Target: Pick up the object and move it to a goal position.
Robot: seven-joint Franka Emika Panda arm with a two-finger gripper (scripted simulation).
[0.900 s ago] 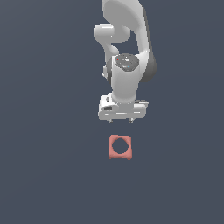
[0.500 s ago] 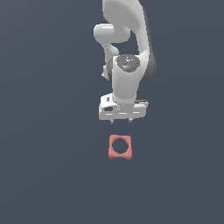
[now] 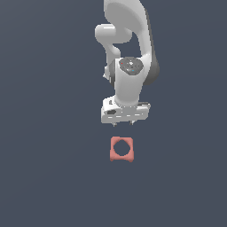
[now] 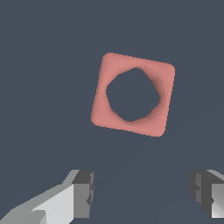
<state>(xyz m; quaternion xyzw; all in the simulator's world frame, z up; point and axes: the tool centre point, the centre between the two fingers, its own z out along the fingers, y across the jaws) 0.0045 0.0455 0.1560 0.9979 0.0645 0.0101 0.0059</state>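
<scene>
The salmon-pink block (image 3: 121,150) lay flat on the dark grey floor (image 3: 48,168), its round central hole showing bare floor through it — nothing sat inside. The gripper (image 3: 123,125) hung above the floor, just beyond the block in the exterior view and not touching it. In the wrist view the block (image 4: 133,94) sat slightly rotated, clear of the gripper (image 4: 141,192), whose two fingers (image 4: 83,192) stood wide apart — holding nothing.

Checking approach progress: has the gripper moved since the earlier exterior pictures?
Yes, slightly: the gripper has come closer to the salmon-pink holed block, which has stayed put on the floor.
</scene>
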